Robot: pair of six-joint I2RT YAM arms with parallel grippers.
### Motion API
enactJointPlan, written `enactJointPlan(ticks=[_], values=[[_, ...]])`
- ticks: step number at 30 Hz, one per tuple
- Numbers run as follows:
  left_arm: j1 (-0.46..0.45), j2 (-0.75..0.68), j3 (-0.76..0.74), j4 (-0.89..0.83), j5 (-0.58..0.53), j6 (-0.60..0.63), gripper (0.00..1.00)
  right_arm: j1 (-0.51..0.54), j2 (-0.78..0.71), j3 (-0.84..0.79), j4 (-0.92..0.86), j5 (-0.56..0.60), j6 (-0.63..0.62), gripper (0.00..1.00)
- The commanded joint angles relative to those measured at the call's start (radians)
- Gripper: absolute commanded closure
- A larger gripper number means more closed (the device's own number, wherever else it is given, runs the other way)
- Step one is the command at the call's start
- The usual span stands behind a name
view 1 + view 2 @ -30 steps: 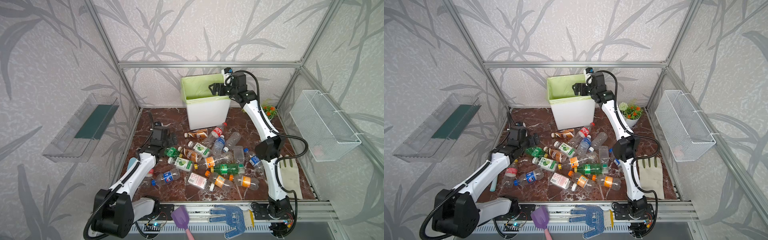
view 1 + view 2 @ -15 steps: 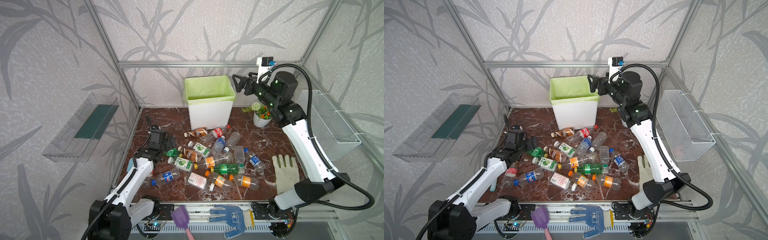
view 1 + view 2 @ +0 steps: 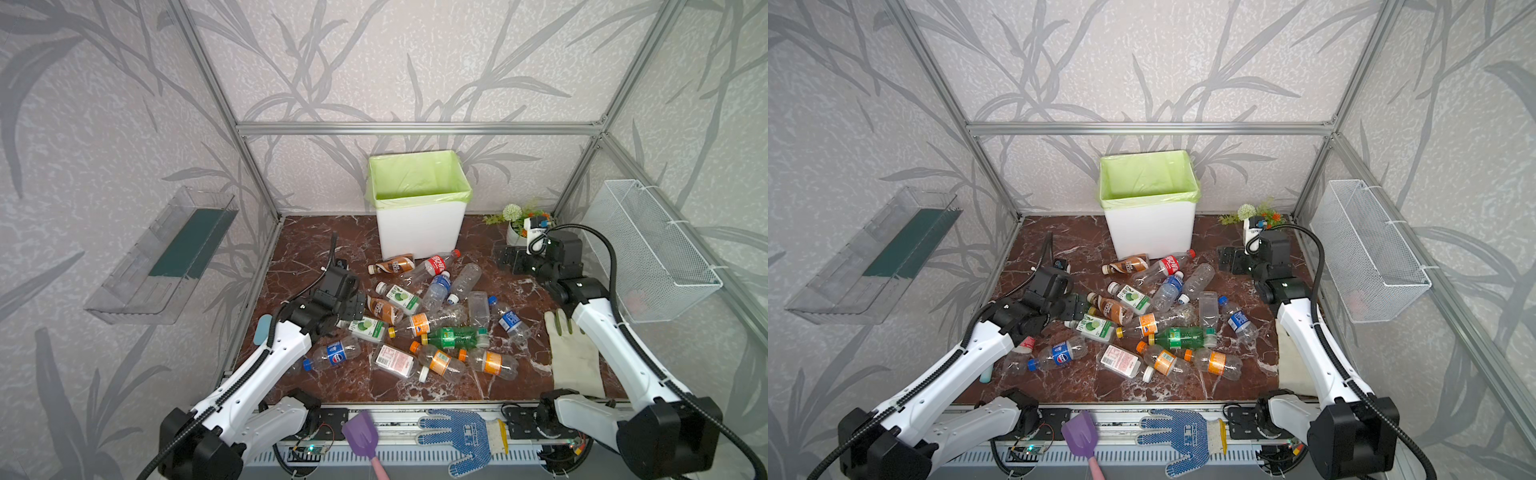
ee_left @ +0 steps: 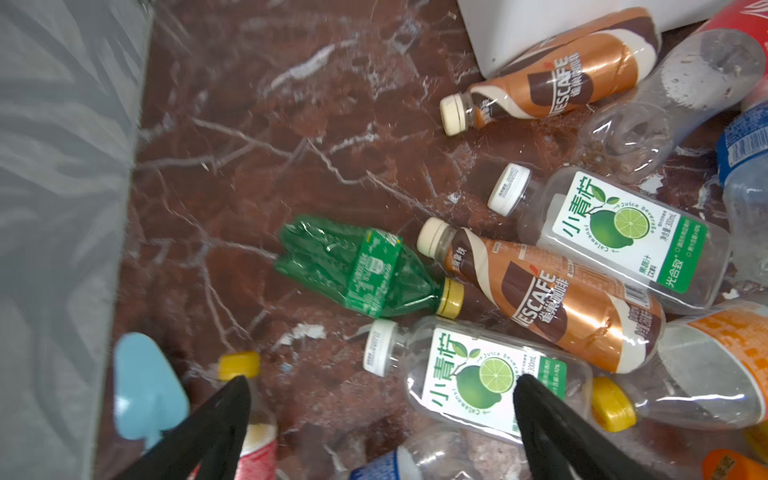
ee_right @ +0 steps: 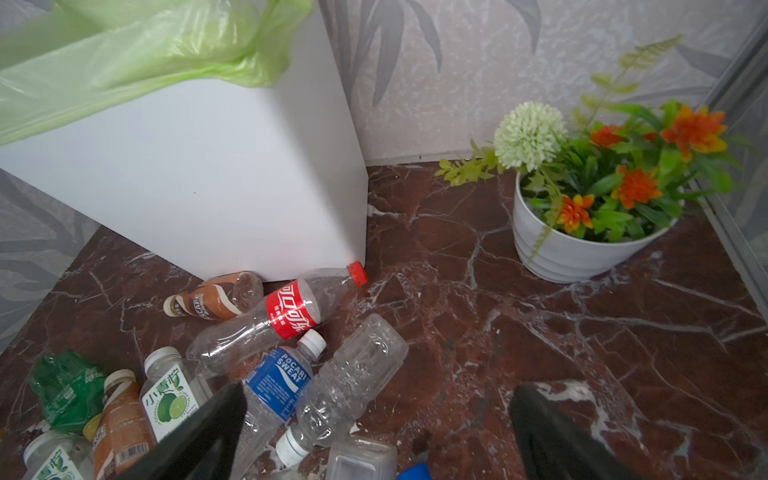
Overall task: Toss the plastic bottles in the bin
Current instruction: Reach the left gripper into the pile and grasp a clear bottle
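Right gripper (image 3: 502,258) (jaws spread as wide as they go, nothing between them) is shown low over the marble floor (image 3: 299,249), between the flower pot (image 5: 573,253) and the pile of plastic bottles (image 3: 432,324). One second earlier it is recorded above the rim of the bin (image 3: 419,228), and half a second earlier raised to the right of that rim. A drop-off is therefore judged to be finished, and the arm is taken to be coming back for another pick.

In the right wrist view an unlabelled clear bottle (image 5: 353,374) and a Pocari Sweat bottle (image 5: 278,380) lie just ahead of the fingers (image 5: 199,432); either may be reached.

An equally wide, empty left gripper (image 3: 353,305) is held at the left edge of the pile, almost where it is seen a second earlier. In its wrist view a crushed green bottle (image 4: 357,270) lies ahead and a lime juice bottle (image 4: 478,374) close under the fingertips.

At the back wall stands the bin, with a Nescafé bottle (image 3: 392,264) and a Coca-Cola bottle (image 3: 436,264) lying against its front (its bottom is hidden, so its contents cannot be told). Most of the bottles are still on the floor, and much of the task is judged to remain.
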State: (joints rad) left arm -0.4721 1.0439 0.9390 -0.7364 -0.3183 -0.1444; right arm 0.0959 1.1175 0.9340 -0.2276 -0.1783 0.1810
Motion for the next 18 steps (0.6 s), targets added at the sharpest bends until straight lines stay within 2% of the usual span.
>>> enactJointPlan(ticks=[1, 3, 6, 12, 18], values=[[-0.036, 0.011, 0.124, -0.174, -0.122, 0.313, 0.01, -0.028, -0.064, -0.047, 0.064, -0.037, -0.065, 0.01], [-0.047, 0.032, 0.146, -0.261, -0.11, 0.408, 0.01, -0.04, -0.082, -0.071, 0.067, -0.029, -0.082, 0.01], [-0.075, 0.047, 0.097, -0.36, -0.085, 0.5, 0.01, -0.055, -0.101, -0.112, 0.101, -0.028, -0.102, 0.01], [-0.139, 0.037, -0.058, -0.349, 0.021, 0.516, 0.1, -0.082, -0.092, -0.129, 0.134, -0.07, -0.082, 0.01], [-0.175, 0.055, -0.133, -0.319, 0.107, 0.531, 0.11, -0.087, -0.079, -0.141, 0.143, -0.074, -0.063, 0.01]])
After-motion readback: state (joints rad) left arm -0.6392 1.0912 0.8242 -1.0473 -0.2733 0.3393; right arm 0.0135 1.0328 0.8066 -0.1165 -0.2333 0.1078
